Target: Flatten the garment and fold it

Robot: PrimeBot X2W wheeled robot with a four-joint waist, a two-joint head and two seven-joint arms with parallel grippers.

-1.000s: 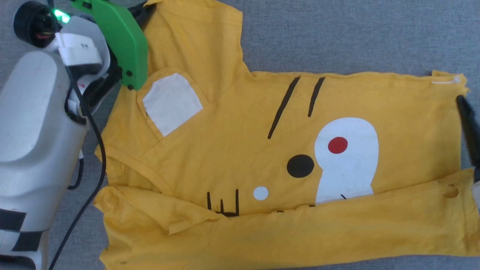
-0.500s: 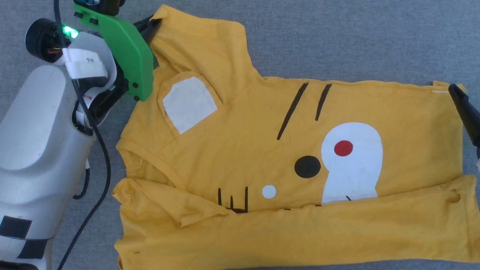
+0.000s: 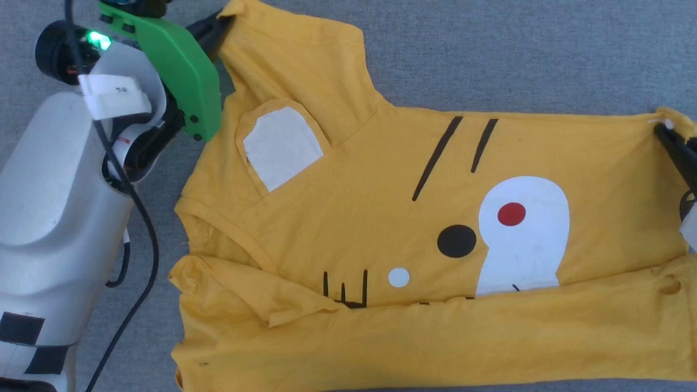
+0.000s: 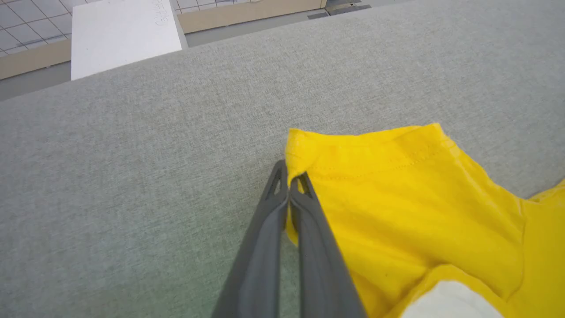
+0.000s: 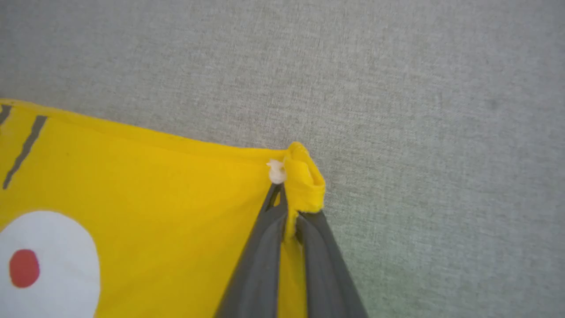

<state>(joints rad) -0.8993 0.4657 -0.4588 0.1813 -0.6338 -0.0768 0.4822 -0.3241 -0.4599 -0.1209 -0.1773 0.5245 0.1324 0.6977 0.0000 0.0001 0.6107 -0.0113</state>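
Garment [image 3: 354,212] spread on the grey fabric surface [image 3: 517,49], with the long edge nearest the robot folded up over the print. The left gripper [image 4: 289,176] is clenched on the corner of the outstretched sleeve's hem. The right gripper [image 5: 289,201] is clenched on the far corner of the bottom hem, fabric pinched between its fingers.

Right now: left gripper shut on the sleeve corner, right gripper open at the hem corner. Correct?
Not quite. The right gripper is not open: the right wrist view shows it shut on the garment, with the hem corner pinched between its fingers. The left gripper is shut on the sleeve corner, as you said.
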